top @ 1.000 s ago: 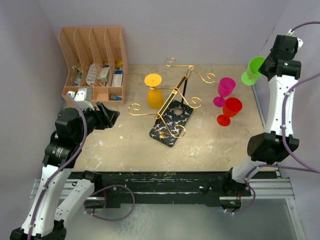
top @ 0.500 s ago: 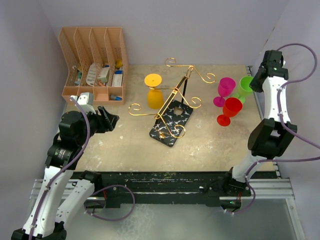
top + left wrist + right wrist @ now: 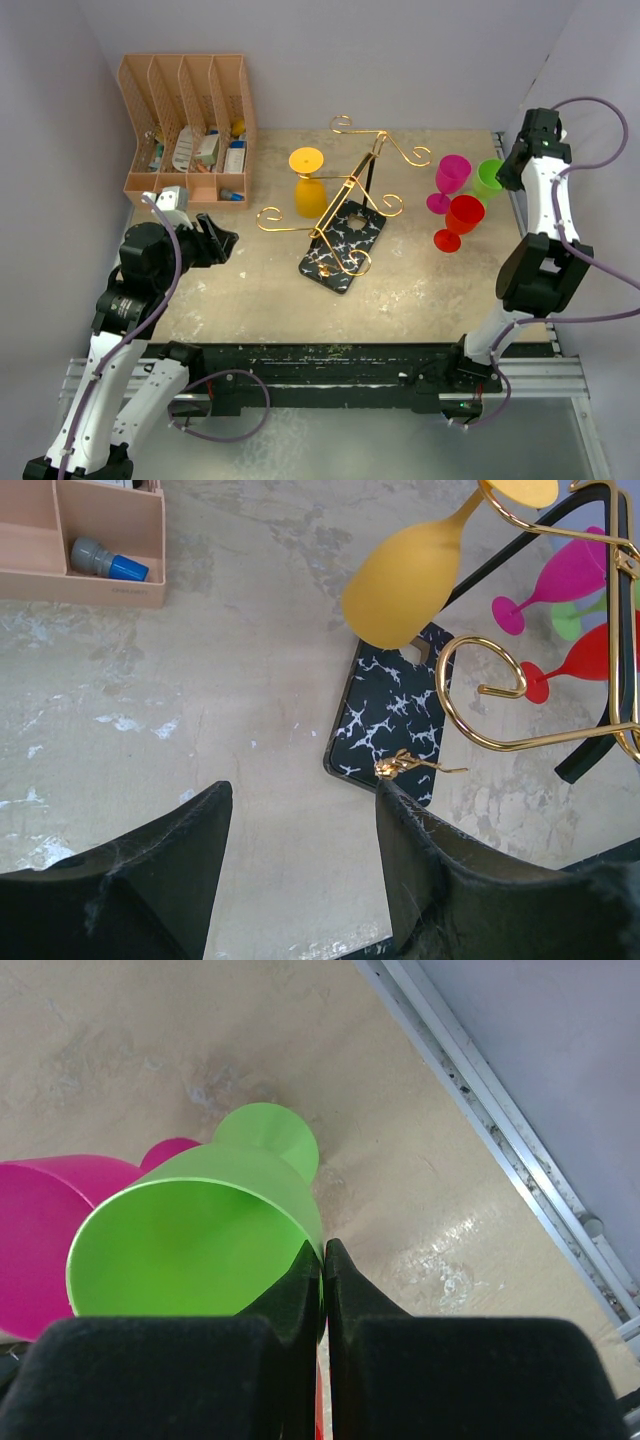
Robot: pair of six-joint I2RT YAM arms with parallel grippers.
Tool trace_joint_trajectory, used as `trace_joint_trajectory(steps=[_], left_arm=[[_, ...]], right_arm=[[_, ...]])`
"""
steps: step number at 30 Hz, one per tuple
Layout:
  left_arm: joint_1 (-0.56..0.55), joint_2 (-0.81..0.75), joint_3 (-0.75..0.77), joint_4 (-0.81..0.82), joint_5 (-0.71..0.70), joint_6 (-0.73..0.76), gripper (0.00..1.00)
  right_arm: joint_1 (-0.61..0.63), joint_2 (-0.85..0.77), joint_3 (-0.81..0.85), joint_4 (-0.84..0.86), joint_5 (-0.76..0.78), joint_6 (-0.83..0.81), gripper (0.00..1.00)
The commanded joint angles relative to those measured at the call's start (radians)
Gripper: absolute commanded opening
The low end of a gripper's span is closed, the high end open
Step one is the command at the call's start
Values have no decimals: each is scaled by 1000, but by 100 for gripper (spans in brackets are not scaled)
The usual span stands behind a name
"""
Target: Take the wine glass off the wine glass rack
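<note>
Right gripper (image 3: 322, 1256) jaws clamp glossy green wine glass (image 3: 170, 1240) rim, foot half hidden; left gripper (image 3: 300, 805) jaws apart; yellow wine glass (image 3: 309, 195) hangs at 10 o'clock of gold-wire rack (image 3: 336, 250).

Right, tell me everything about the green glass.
The green glass looks like bright opaque plastic: a wide empty bowl, mouth up, over a round foot. It is at the table's far right, beside the pink glass. The right gripper pinches its rim; whether the foot touches down is unclear.
</note>
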Motion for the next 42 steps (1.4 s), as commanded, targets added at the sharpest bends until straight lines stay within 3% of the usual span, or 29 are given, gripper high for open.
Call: trace_joint_trajectory(steps=[1,10,13,19,23,24,26,28,30,34,37,39,42], left_arm=[[1,-6,4,31,-9,12,63],[1,-8,6,27,-16,17,63],[2,-9,6,26,-18,17,63],[1,-5,8,24,-24,15,71],[1,6,14,33,-32,9,72],[2,14,21,34,-36,8,72],[1,33,43,43,-41,2,72],[2,65,76,59,-46,0,73],[1,101,117,70,-59,-7,73],[2,176,202,102,-71,-25,73],[1,222,249,140,-59,-40,73],[1,256,276,158,-49,-51,73],[2,313,317,171,-27,-60,73]], right_arm=[[-12,12,-3,37,13,31,0],[-15,42,-11,38,8,34,2],[-15,46,-16,39,1,37,15],[-15,17,-23,38,-4,54,26],[-15,-67,-16,22,-7,69,28],[-15,-96,-9,9,9,72,34],[-14,-162,4,6,20,44,37],[-13,-241,6,22,-27,41,50],[-12,-320,11,40,-97,45,55],[-5,-436,27,123,-410,67,48],[83,-429,83,178,-676,113,40],[197,-383,156,175,-751,127,38],[387,-269,316,90,-741,100,40]])
